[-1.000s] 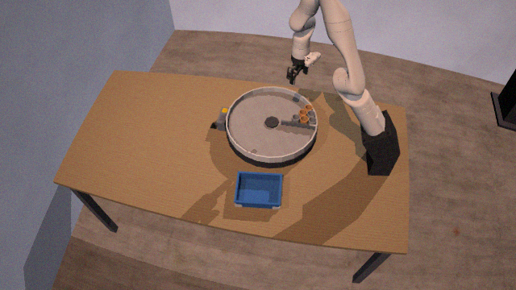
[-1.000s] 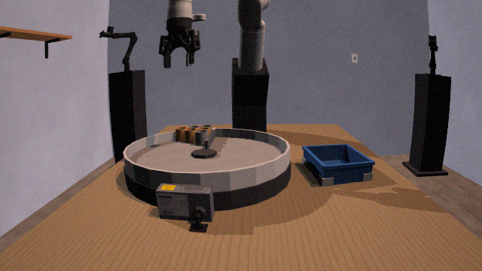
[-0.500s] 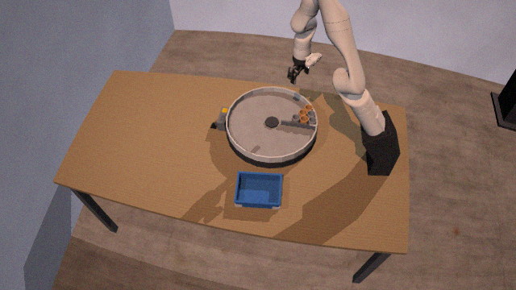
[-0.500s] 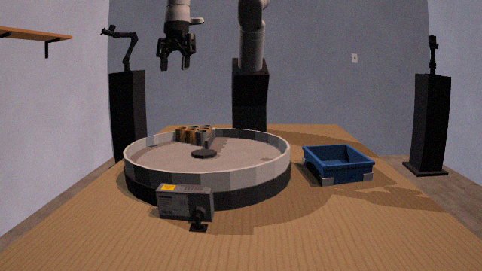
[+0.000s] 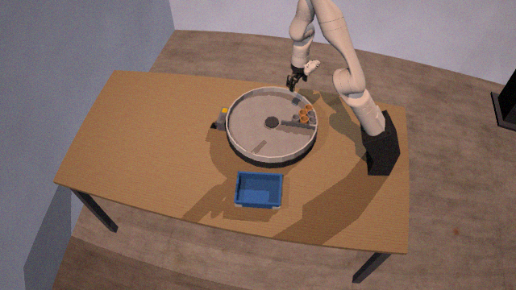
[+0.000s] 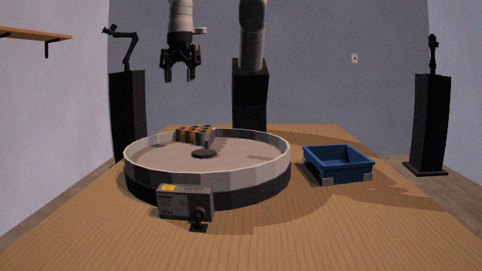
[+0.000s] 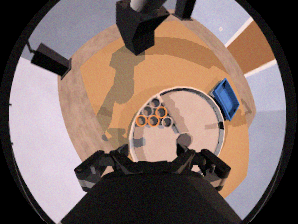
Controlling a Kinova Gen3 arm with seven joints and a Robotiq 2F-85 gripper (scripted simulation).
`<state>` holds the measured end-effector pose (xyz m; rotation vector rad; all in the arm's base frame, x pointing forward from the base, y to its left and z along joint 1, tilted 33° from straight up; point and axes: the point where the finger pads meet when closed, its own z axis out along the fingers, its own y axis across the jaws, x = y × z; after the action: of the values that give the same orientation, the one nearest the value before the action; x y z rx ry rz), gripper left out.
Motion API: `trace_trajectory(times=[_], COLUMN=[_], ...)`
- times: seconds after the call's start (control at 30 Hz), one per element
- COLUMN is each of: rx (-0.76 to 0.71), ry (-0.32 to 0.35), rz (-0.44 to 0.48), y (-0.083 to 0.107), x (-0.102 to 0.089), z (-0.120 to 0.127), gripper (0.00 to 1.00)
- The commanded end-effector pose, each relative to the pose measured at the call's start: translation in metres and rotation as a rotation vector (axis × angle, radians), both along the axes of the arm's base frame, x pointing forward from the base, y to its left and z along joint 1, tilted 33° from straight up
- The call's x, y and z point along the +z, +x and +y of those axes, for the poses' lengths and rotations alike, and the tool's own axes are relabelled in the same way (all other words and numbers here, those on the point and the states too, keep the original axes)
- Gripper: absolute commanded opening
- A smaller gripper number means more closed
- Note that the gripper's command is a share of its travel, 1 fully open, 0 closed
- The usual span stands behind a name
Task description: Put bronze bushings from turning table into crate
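Note:
The round grey turning table (image 5: 271, 125) stands mid-table, also in the exterior view (image 6: 206, 159) and the wrist view (image 7: 176, 125). A cluster of bushings (image 5: 305, 114) sits against a grey bar near its rim on the arm's side: bronze ones (image 5: 304, 119) mixed with steel ones (image 5: 311, 113). The cluster shows at the far rim in the exterior view (image 6: 193, 133) and in the wrist view (image 7: 153, 115). My gripper (image 6: 177, 78) is open and empty, hanging high above the rim beside the cluster; it shows in the top view (image 5: 291, 86). The blue crate (image 5: 258, 189) (image 6: 337, 162) stands empty beside the turning table.
A small grey control box (image 6: 184, 202) with a yellow label sits against the turning table's rim. A dark hub (image 5: 272, 122) marks the table's centre. The arm's black base (image 5: 380, 145) stands at the table's edge. Black camera stands (image 6: 429, 120) stand around the table.

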<state>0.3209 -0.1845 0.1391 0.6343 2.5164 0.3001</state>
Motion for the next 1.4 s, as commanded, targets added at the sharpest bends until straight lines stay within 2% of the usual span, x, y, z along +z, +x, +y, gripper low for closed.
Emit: trace_trajectory(times=[0.0,0.1,1.37], rx=[0.007,0.011,0.007], ry=[0.002,0.002,0.001], rz=[0.003,0.003,0.003], y=[0.008,0.021,0.021], x=[-0.013,-0.034,-0.034], z=[0.005,0.01,0.009], gripper=[1.0,1.0,1.0])
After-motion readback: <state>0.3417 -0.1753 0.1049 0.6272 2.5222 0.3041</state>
